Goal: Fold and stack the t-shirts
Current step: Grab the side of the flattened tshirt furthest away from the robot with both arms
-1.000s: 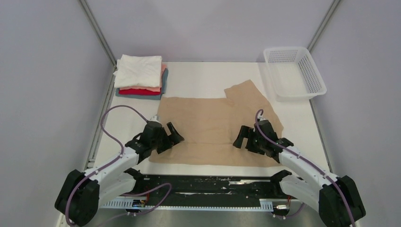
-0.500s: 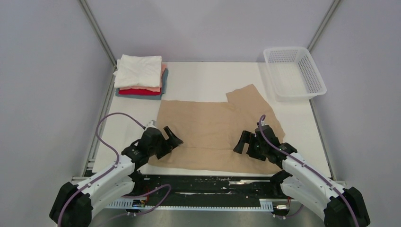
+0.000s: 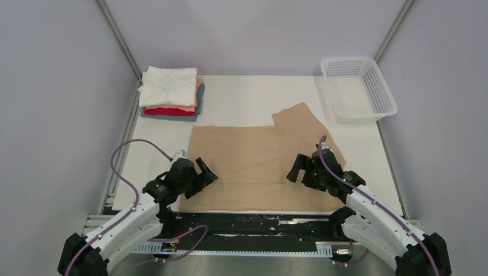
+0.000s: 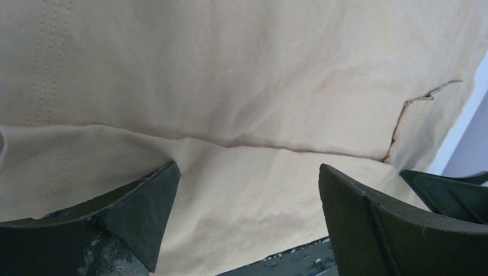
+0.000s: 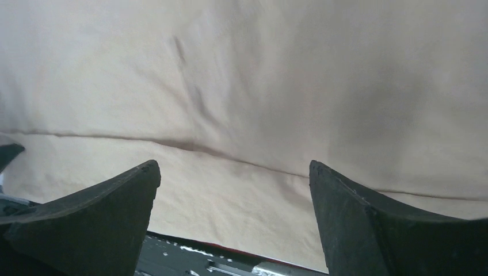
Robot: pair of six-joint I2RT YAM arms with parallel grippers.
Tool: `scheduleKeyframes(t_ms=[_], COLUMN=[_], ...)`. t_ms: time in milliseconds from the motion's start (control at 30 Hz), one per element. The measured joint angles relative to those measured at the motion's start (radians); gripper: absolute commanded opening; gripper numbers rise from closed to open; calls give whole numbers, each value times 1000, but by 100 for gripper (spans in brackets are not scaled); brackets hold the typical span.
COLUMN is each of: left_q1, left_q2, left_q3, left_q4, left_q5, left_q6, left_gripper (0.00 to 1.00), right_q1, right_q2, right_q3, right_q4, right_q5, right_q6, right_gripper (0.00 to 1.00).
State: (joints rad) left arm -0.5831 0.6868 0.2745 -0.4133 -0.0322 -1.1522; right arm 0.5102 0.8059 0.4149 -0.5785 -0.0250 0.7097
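Note:
A tan t-shirt (image 3: 253, 161) lies spread flat on the white table, one sleeve pointing to the back right. It fills the left wrist view (image 4: 241, 86) and the right wrist view (image 5: 247, 75). My left gripper (image 3: 206, 173) is open over the shirt's near left part, jaws wide, nothing between them (image 4: 247, 190). My right gripper (image 3: 298, 168) is open over the near right part, also empty (image 5: 233, 190). A stack of folded shirts (image 3: 170, 92), white on top over pink, red and blue-grey, sits at the back left.
A white plastic mesh basket (image 3: 358, 87) stands at the back right corner. A black strip (image 3: 247, 221) runs along the table's near edge, just below the shirt's hem. Metal frame posts rise at both back corners.
Both grippers have drawn back toward the near edge, open the whole time. The shirt's near hem has slid toward the near edge with them and the cloth lies flatter.

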Motion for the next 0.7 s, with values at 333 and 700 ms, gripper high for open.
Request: scheduleKeyframes(t_ms=[333, 700], left_q1=[116, 427], left_q2=[212, 831], left_q3=[352, 787], left_q4=[-139, 10], left_q5=[-233, -145], left_q6=[141, 399], left_gripper=[100, 100], right_q1=[-5, -109], right_q2=[68, 484], right_q3=[315, 566], right_q4=[72, 180], right_q5=[255, 343], right_q6=[-38, -182], right_gripper=[100, 100])
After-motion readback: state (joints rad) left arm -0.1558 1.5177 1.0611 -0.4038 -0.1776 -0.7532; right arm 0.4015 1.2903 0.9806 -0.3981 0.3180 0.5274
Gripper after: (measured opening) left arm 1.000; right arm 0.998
